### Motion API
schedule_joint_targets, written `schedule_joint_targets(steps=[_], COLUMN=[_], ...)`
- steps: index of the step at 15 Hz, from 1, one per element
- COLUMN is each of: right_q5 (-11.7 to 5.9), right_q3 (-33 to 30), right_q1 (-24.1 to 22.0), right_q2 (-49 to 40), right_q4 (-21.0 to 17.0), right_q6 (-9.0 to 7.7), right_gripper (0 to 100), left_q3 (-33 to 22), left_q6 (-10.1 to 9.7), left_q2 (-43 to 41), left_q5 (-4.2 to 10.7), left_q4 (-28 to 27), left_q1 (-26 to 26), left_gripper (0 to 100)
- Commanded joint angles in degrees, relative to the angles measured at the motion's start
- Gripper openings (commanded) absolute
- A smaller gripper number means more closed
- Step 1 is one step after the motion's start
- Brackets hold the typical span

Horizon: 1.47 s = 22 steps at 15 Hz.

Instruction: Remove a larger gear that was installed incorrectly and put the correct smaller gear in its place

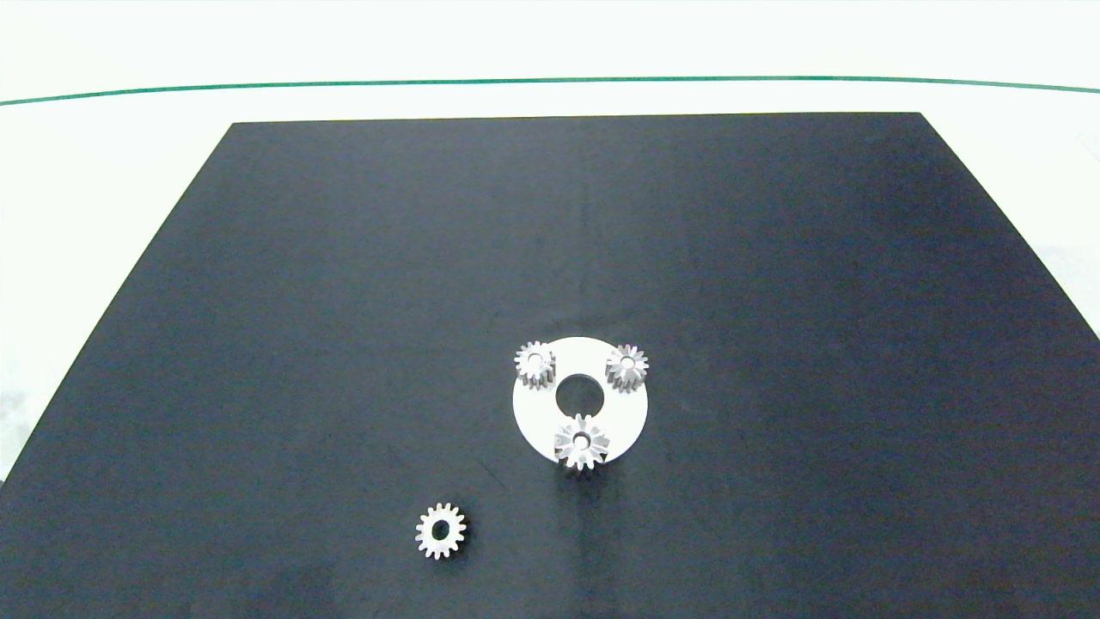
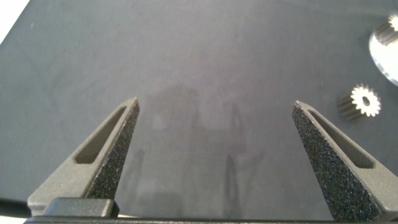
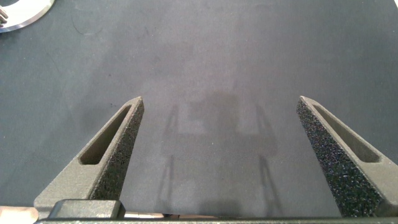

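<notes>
A white disc [image 1: 537, 413] with a round centre hole lies on the black mat and carries three silver gears. The larger gear [image 1: 582, 443], star-like with long teeth, sits at the disc's near edge. Two more gears [image 1: 534, 364] [image 1: 626, 367] sit at its far left and far right. The smaller gear [image 1: 440, 530], short-toothed with a round hole, lies loose on the mat to the near left of the disc. It also shows as the smaller gear [image 2: 365, 101] in the left wrist view. My left gripper [image 2: 216, 102] and right gripper [image 3: 219, 99] hover open over bare mat, holding nothing. Neither arm shows in the head view.
The black mat [image 1: 344, 301] covers most of a white table, whose far side is crossed by a green line [image 1: 550, 81]. An edge of the white disc [image 2: 385, 46] shows in the left wrist view, and the disc [image 3: 18, 12] also in the right wrist view.
</notes>
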<state>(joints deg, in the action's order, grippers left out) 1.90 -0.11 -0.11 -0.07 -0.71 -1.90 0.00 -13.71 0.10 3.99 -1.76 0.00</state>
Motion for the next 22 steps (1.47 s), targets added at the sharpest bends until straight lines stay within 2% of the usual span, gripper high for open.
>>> schedule_joint_targets(steps=[1, 22], right_q5=[0.03, 0.03], right_q3=[0.02, 0.02], right_q1=[-0.07, -0.07], right_q2=[0.07, 0.07], right_q4=[0.0, 0.0], right_q6=[-0.03, -0.03], right_gripper=[100, 100], left_q3=[0.0, 0.0], left_q6=[-0.08, -0.08], left_q2=[-0.01, -0.01], left_q5=[0.06, 0.06], left_q4=[0.0, 0.0], left_q1=[0.0, 0.0], left_gripper=[100, 100])
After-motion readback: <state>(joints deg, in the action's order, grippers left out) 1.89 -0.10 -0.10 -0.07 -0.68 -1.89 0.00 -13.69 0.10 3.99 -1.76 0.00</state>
